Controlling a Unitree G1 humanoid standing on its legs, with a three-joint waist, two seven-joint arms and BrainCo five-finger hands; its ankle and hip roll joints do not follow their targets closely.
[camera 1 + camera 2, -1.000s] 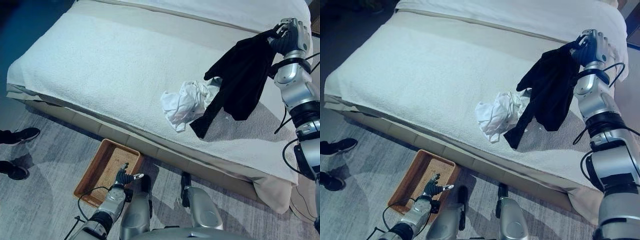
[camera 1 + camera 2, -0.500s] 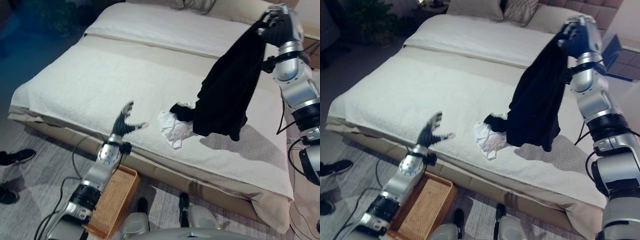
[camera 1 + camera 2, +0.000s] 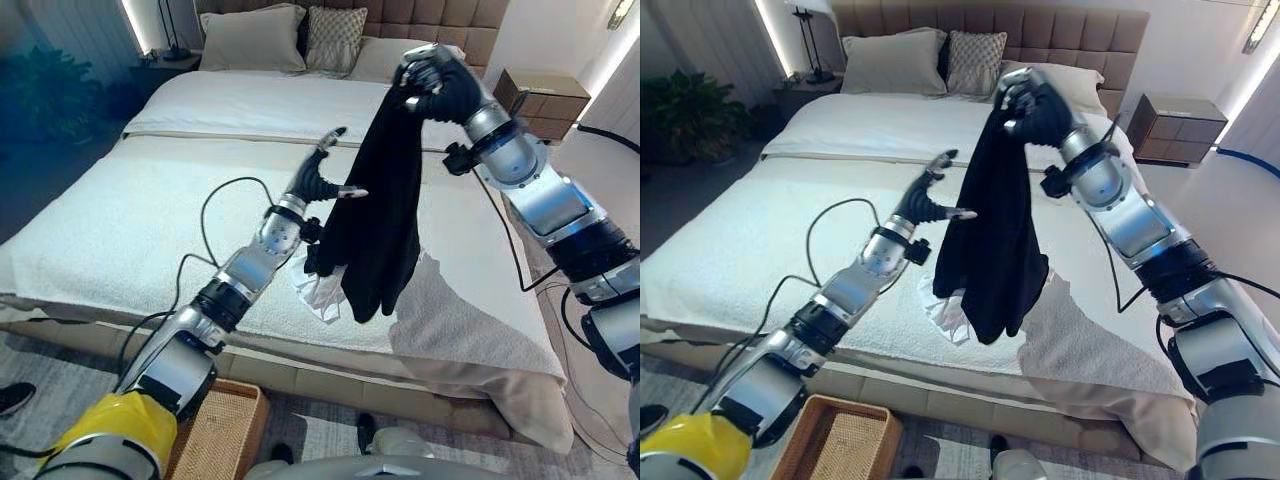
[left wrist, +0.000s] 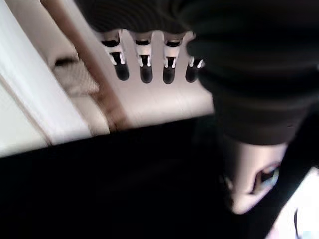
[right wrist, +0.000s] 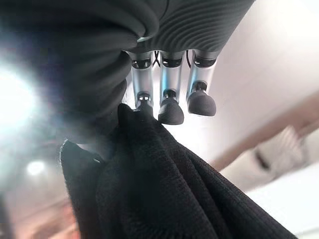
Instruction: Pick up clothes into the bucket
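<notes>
1. Your right robot hand [image 3: 432,82] is curled round the top of the black garment [image 3: 377,220], holding it high so it hangs clear of the bed [image 3: 150,220].
2. Your left robot hand [image 3: 322,178] is spread, fingers straight, just beside the hanging cloth, apparently to steady it.
3. A white garment [image 3: 318,290] lies on the bed beneath.
4. The basket [image 3: 835,442] sits on the floor by the bed, well below the garment.

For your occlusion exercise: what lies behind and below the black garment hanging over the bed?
Below the black garment, held up by the right hand, a crumpled white cloth pokes out on the bed. Most of that cloth is covered. The open left hand is beside the garment.
</notes>
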